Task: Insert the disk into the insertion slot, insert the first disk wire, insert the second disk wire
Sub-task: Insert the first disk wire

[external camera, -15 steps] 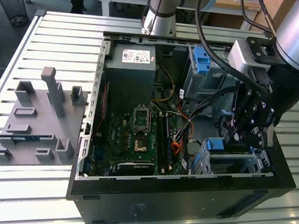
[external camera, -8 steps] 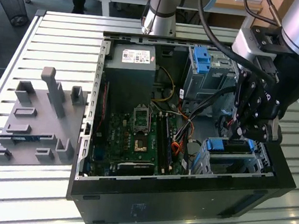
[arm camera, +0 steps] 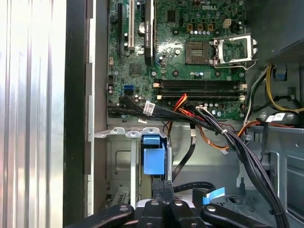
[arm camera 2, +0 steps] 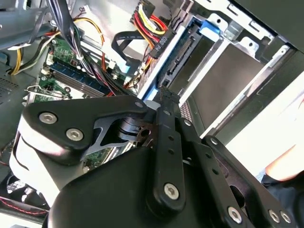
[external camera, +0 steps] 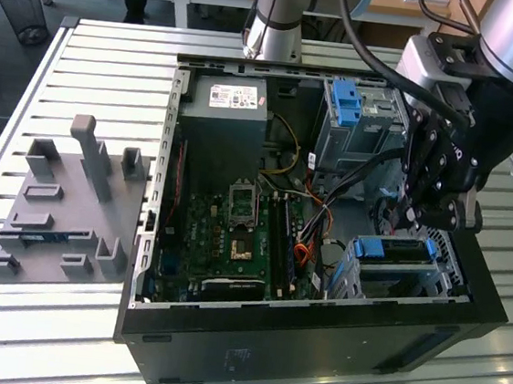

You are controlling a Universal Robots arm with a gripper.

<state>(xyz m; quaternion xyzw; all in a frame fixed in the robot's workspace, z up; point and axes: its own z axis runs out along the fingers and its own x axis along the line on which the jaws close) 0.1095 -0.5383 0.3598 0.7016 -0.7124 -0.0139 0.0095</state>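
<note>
The disk (external camera: 395, 266), in its blue caddy (external camera: 395, 250), lies inside the insertion slot (external camera: 350, 277), the low silver cage at the case's corner on the exterior view's right. My gripper (external camera: 412, 225) hangs just above the caddy's inner end, fingers pressed together with nothing visible between them. In the second wrist view the gripper (arm camera 2: 164, 95) sits close to the disk's connector edge (arm camera 2: 183, 52). A black flat wire's plug (arm camera 2: 159, 45) and a red-yellow-black wire plug (arm camera 2: 148, 14) hang loose beside it. In the first wrist view the gripper (arm camera: 164, 187) is right by the blue caddy tab (arm camera: 153, 159).
A taller grey cage with a blue tab (external camera: 350, 101) stands behind the slot. The motherboard (external camera: 238, 231) and the power supply (external camera: 222, 124) fill the case. A thick black cable bundle (arm camera: 228, 137) crosses near the slot. A grey fixture plate (external camera: 67, 204) lies on the slatted table (external camera: 105, 57).
</note>
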